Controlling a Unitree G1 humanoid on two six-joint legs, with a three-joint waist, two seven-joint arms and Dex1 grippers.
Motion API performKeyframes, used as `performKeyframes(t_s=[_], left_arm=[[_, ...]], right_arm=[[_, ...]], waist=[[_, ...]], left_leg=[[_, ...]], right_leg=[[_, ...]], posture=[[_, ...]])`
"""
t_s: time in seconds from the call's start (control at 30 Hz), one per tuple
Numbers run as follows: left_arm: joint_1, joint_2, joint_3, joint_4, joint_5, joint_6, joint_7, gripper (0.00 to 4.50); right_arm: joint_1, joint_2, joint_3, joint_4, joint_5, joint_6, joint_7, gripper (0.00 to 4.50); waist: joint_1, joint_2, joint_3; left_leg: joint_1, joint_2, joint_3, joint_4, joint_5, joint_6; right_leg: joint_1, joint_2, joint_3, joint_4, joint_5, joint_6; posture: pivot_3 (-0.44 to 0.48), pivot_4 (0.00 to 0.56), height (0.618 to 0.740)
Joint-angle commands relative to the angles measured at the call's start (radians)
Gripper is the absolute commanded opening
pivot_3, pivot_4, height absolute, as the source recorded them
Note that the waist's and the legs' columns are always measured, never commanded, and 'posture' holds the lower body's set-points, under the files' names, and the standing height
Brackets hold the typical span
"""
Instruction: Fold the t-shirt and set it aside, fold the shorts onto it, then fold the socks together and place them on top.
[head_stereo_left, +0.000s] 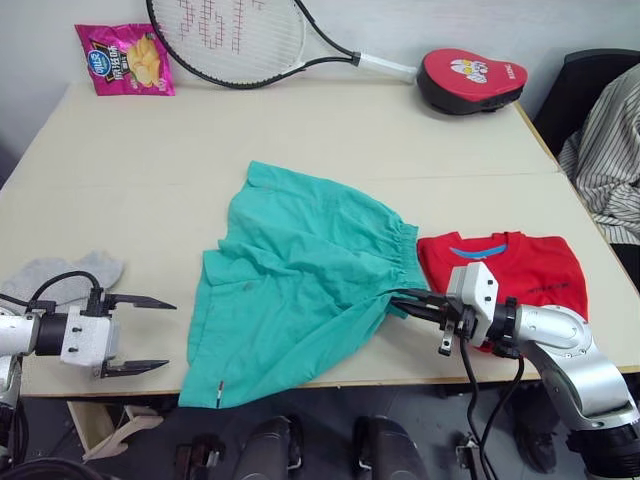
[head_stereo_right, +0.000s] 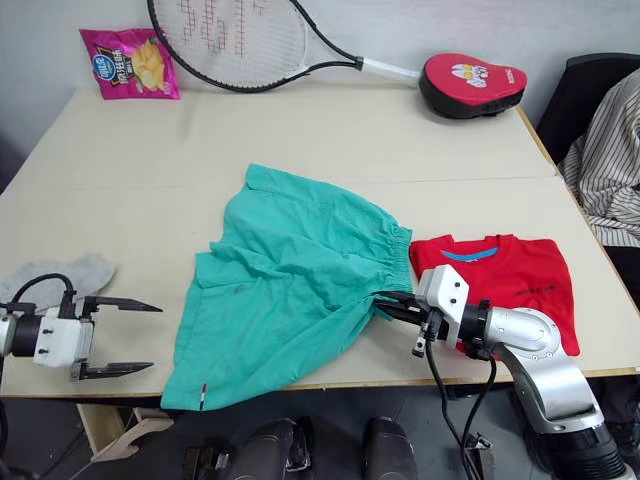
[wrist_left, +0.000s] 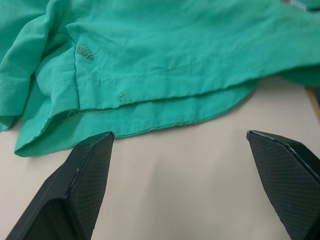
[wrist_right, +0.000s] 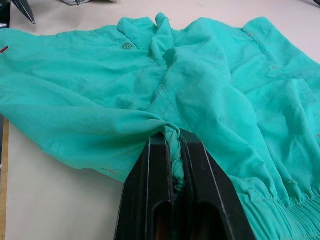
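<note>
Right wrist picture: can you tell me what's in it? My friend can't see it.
Two black fingers of the right gripper are pinched shut on a bunched fold of the teal-green shorts. The shorts spread out rumpled over a pale table, with the gathered waistband at one corner.

One shorts (head_stereo_left: 300, 280), one t-shirt (head_stereo_left: 520, 270), socks (head_stereo_left: 60, 275), one racket (head_stereo_left: 240, 40).

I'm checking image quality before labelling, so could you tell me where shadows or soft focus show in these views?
Left eye view: even light, faint shadow under the shorts hem.
Right wrist view: right gripper fingers look soft up close, cloth behind crisp.
Left wrist view: left gripper fingers sharp, no glare on the table.
</note>
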Motion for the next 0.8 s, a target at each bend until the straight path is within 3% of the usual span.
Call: performKeyframes(t_s=[0.03,0.3,0.73,0.8], left_arm=[[-0.050,-0.033,-0.043,0.069,0.049,-0.144,0.036,4.48],[-0.061,-0.064,-0.174,0.065,0.019,-0.239,0.020,4.48],[-0.021,-0.132,-0.283,-0.120,-0.024,-0.165,0.104,4.48],[-0.015,-0.128,-0.288,-0.118,-0.026,-0.146,0.106,3.86]], right_arm=[[0.004,-0.003,-0.024,-0.035,0.023,-0.015,0.014,0.00],[0.024,0.008,-0.028,-0.011,0.011,-0.055,0.023,0.00],[0.037,0.033,-0.015,0.014,-0.012,-0.090,0.013,0.00],[0.037,0.037,-0.012,0.016,-0.016,-0.094,0.013,0.00]], waist=[[-0.001,0.000,0.000],[-0.001,0.000,0.000],[-0.002,0.001,-0.001],[-0.003,0.001,-0.001]], left_leg=[[0.000,0.000,0.000,0.000,0.000,0.000],[0.003,-0.001,0.001,0.003,-0.001,0.003],[0.003,-0.002,0.001,0.003,-0.001,0.004],[0.003,-0.002,0.001,0.003,-0.001,0.004]], right_leg=[[0.000,0.000,-0.001,0.000,0.000,0.000],[0.005,-0.002,-0.002,0.001,0.002,0.003],[0.006,-0.002,-0.002,0.000,0.002,0.004],[0.006,-0.001,-0.002,0.000,0.002,0.004]], posture=[[0.000,0.150,0.740],[0.000,0.150,0.740],[0.000,0.150,0.740],[0.000,0.150,0.740]])
